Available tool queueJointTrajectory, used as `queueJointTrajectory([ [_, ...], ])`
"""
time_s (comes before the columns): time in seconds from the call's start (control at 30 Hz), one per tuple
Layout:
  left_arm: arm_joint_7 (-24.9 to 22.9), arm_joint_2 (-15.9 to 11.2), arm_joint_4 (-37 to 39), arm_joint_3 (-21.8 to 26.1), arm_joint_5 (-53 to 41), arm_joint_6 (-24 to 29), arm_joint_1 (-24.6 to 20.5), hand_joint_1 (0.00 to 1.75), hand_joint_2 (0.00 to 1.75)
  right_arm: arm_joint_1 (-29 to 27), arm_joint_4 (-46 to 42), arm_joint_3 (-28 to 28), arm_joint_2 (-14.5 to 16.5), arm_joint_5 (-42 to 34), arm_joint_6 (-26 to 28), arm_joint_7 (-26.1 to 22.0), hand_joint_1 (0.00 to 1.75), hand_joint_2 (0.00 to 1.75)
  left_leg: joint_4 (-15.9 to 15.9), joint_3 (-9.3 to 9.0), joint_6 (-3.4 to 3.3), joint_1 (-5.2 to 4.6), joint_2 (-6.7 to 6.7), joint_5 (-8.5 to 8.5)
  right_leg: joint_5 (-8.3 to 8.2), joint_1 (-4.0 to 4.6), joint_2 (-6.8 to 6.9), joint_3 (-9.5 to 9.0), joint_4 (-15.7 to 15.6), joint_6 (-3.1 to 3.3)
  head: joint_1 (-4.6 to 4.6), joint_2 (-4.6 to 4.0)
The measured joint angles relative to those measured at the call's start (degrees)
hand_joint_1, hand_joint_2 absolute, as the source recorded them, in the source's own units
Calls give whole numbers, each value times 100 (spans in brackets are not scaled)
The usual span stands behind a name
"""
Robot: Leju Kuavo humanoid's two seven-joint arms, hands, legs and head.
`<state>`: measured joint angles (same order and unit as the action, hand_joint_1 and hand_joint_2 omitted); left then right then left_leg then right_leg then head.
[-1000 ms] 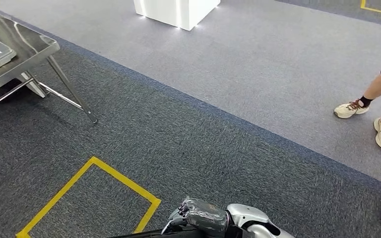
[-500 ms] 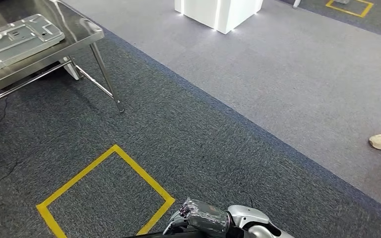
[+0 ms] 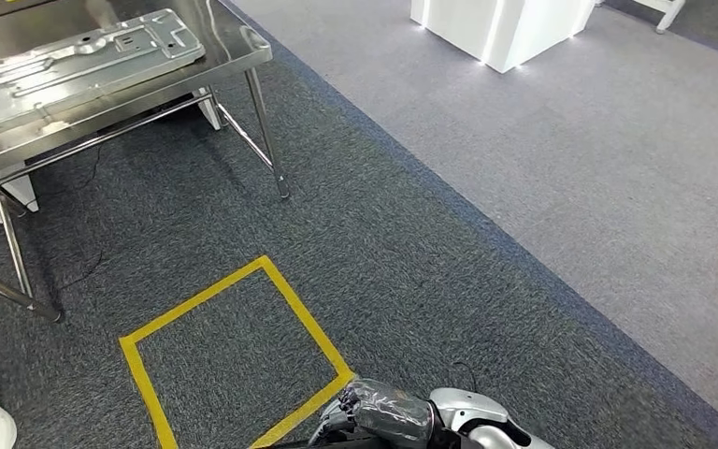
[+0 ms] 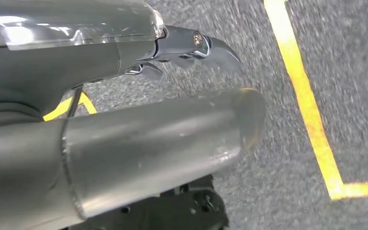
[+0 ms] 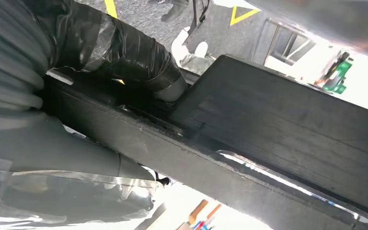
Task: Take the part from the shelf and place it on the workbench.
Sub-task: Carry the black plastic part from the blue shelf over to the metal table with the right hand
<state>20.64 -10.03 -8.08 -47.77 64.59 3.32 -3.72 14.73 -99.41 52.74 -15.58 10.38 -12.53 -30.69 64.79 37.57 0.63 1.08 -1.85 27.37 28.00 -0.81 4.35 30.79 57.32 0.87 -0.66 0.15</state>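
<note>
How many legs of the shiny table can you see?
2: one at the table's near right corner and one at its left, running off the picture's edge. Others may be hidden.

1. Lit evenly and brightly from overhead in the head view; carpet [image 3: 486, 234] sharp.
2. Glared along the steel counter [image 3: 234, 42], with soft shadows cast beneath it.
3. Smeared by motion blur in the left wrist view.
4. Overexposed at the right wrist view's edge; dark part [image 5: 278, 139] underlit.
</note>
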Motion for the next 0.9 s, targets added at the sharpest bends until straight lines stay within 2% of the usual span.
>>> queueJointTrajectory([
  [0.03,1,-3,0,-1,0,1,-6,0,0,1,0,0,-1,0,0,0,175,175,-355,-188,-29,-19,-112,-127,32,15,64,-27,9,-29,1,0],
  [0.07,1,-6,0,-1,0,1,-11,0,0,3,0,0,-3,0,0,0,175,175,-587,-304,-64,-41,-191,-186,59,33,123,-49,17,-59,1,0],
  [0.1,1,-7,1,-1,-1,2,-12,0,0,4,0,0,-4,0,0,0,175,175,-670,-341,-101,-65,-221,-175,79,50,177,-64,19,-89,2,0],
  [0.17,-1,-9,2,-2,-3,2,8,0,0,10,-1,0,-6,0,-1,0,175,175,-681,-333,-175,-73,-80,-178,112,56,264,-93,16,-153,1,0],
  [0.2,-4,-9,2,-3,-9,2,20,0,0,14,-2,0,-6,0,-1,-1,175,175,-697,-342,-209,-65,-19,-183,152,40,203,-100,47,-188,1,0],
  [0.23,-16,-9,2,-5,-19,5,22,0,0,15,-2,0,-7,0,-3,-1,175,175,-717,-352,-248,-53,44,-193,243,21,70,-61,164,-218,1,0],
  [0.27,-31,-9,2,-9,-31,10,13,0,0,9,-3,0,-10,-2,-6,-2,175,175,-734,-363,-281,-38,105,-203,392,2,-104,48,407,-240,1,0],
  [0.3,-48,-9,2,-13,-45,16,1,0,0,2,-2,0,-14,-6,-13,-3,175,175,-736,-362,-302,-39,168,-204,578,-9,-277,228,774,-251,2,0],
  [0.33,-65,-9,2,-21,-63,24,-11,0,0,-8,0,0,-18,-11,-21,-4,175,175,-734,-361,-319,-43,236,-202,757,-11,-370,453,1193,-256,2,0],
  [0.37,-74,-9,2,-33,-80,28,-17,0,0,-19,4,0,-22,-18,-31,-5,175,175,-730,-361,-325,-49,311,-199,863,-9,-405,656,1546,-258,2,0],
  [0.4,-79,-9,2,-50,-96,32,-18,0,0,-26,9,0,-26,-24,-45,-5,175,175,-723,-364,-328,-55,391,-195,853,-7,-417,785,1726,-255,2,0],
  [0.43,-81,-9,2,-71,-112,35,-17,0,0,-30,13,-1,-29,-30,-62,-6,175,175,-713,-371,-326,-58,477,-190,707,-6,-430,796,1656,-242,2,0],
  [0.47,-79,-8,2,-93,-121,37,-17,0,0,-33,16,-1,-31,-34,-79,-8,175,175,-702,-380,-318,-59,565,-183,472,-6,-468,702,1371,-221,2,0],
  [0.5,-75,-7,2,-113,-125,37,-19,0,0,-33,17,-2,-33,-38,-95,-10,175,175,-688,-384,-306,-55,648,-174,222,-8,-578,549,960,-194,2,-1],
  [0.53,-72,-3,2,-129,-124,35,-28,0,0,-33,23,-2,-34,-42,-107,-15,175,175,-666,-377,-288,-60,723,-164,42,-18,-736,398,577,-167,2,0],
  [0.57,-69,-1,2,-139,-113,18,-35,0,0,-34,28,-2,-36,-46,-115,-21,175,175,-652,-360,-264,-55,791,-160,-53,-22,-858,298,317,-150,2,0],
  [0.6,-66,-1,2,-145,-90,-21,-37,0,0,-33,34,-3,-37,-51,-124,-27,175,175,-645,-337,-234,-47,853,-161,-72,-19,-942,251,190,-136,2,0],
  [0.63,-62,-1,2,-147,-61,-74,-33,0,0,-33,40,-3,-37,-55,-134,-33,175,175,-650,-320,-195,-36,920,-169,-57,-12,-938,239,165,-123,1,0],
  [0.67,-57,-13,2,-148,-25,-141,-18,0,0,-29,43,-4,-34,-56,-141,-37,175,175,-672,-310,-152,-29,991,-181,-66,-15,-863,224,144,-103,2,0],
  [0.7,-52,-18,1,-148,5,-206,1,0,0,-21,45,-4,-31,-57,-150,-41,175,175,-678,-310,-118,-30,967,-180,-78,-24,-792,195,105,-74,2,0],
  [0.73,-46,-24,1,-149,27,-257,9,0,0,-16,47,-4,-26,-57,-159,-45,175,175,-624,-288,-90,-41,847,-136,-93,-38,-712,159,57,-37,1,0],
  [0.77,-41,-31,0,-149,50,-298,3,0,0,-13,48,-4,-21,-57,-169,-49,175,175,-462,-213,-68,-55,669,-30,-106,-52,-625,127,13,-4,1,0],
  [0.8,-37,-29,-1,-150,63,-325,-13,0,0,-12,50,-4,-19,-57,-183,-52,175,175,-172,-80,-51,-49,458,133,-107,-45,-535,105,-8,21,1,0],
  [0.83,-34,-33,-1,-149,77,-340,-32,0,0,-17,51,-4,-17,-57,-193,-54,175,175,207,109,-27,-42,320,323,-99,-36,-445,97,-13,42,1,0],
  [0.87,-33,-34,-1,-149,87,-355,-41,0,0,-22,54,-4,-17,-58,-201,-55,175,175,573,294,-1,-27,259,469,-89,-28,-354,95,-11,50,1,0],
  [0.9,-29,-34,-1,-149,91,-369,-39,0,0,-28,57,-4,-17,-59,-205,-55,175,175,804,412,22,-11,233,523,-77,-22,-267,91,-9,52,0,0],
])
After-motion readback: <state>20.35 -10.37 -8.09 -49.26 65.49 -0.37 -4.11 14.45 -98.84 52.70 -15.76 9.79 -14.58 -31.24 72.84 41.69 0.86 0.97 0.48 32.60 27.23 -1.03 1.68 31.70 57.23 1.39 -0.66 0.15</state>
